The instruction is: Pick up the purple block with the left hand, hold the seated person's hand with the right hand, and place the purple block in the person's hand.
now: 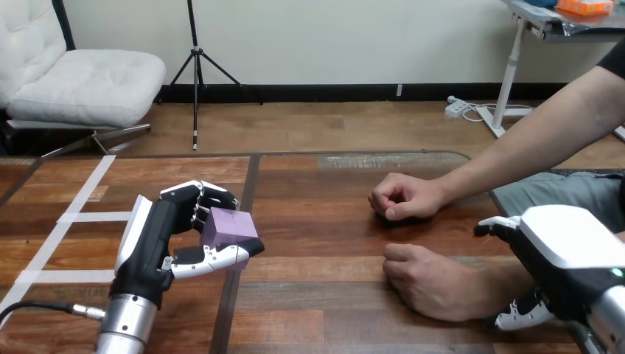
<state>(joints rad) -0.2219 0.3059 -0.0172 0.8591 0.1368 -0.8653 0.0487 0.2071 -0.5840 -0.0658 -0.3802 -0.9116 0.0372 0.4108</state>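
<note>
The left hand (pixel 158 232), fingers and thumb curled round the purple block (pixel 230 226), is well apart from the person's nearer hand (pixel 431 284), a closed fist off to its right, whose wrist lies under the right hand (pixel 567 251), which is open and empty.

One block (pixel 230 226) (purple); two robot hands (pixel 151 237) (pixel 571 243); two person's hands (pixel 404 198) (pixel 431 284)

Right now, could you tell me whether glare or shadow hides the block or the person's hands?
Head view: no, the light is even, and the block in the left hand is plainly lit. Head view: a pale sheen lies on the table near its far edge, clear of the things. Only a soft shadow sits under the far fist, and the near hand is well lit.
</note>
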